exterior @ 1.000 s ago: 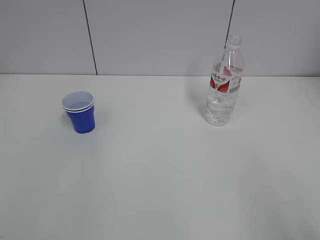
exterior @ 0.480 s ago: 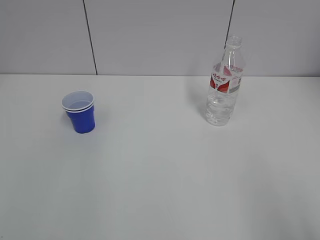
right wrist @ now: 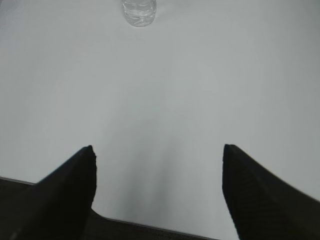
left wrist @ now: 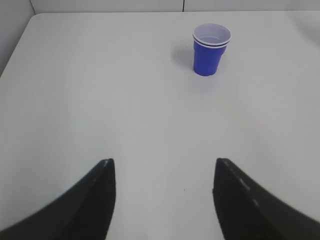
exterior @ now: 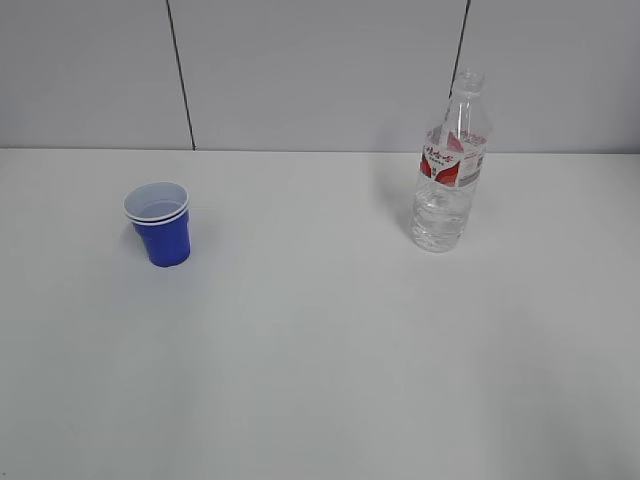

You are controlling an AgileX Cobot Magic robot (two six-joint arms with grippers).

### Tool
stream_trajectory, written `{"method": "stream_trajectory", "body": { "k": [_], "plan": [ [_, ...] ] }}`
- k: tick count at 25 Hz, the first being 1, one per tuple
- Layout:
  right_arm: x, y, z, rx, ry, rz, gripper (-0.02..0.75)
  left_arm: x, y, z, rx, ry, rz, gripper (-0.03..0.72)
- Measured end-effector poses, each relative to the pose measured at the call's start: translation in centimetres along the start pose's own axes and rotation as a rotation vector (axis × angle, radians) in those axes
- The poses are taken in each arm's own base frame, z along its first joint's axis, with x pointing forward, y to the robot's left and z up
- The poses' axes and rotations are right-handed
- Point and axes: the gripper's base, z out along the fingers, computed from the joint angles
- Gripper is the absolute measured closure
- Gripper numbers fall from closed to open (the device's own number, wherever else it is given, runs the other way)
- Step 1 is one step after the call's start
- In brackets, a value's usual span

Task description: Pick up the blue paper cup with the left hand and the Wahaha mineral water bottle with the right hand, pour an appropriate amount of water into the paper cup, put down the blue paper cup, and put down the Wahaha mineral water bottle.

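Observation:
The blue paper cup stands upright on the left of the white table, white inside, with a doubled white rim. In the left wrist view the cup is far ahead and to the right of my left gripper, which is open and empty. The Wahaha mineral water bottle stands upright at the right rear, uncapped, with water in its lower part. Only its base shows at the top edge of the right wrist view, far ahead of my right gripper, open and empty. Neither arm appears in the exterior view.
A grey panelled wall with two dark seams rises behind the table. The table's left edge shows in the left wrist view and its near edge lies under the right gripper.
Nothing has moved in the exterior view; cup and bottle stand as before.

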Motion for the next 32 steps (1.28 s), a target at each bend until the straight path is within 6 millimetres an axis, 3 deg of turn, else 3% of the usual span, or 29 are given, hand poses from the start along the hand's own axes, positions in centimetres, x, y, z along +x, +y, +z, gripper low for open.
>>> {"method": "stream_trajectory", "body": {
  "k": [32],
  "plan": [
    [-0.04, 0.01, 0.0, -0.001, -0.004, 0.009, 0.15, 0.02, -0.33, 0.0, 0.005, 0.0, -0.033, 0.214]
  ]
}}
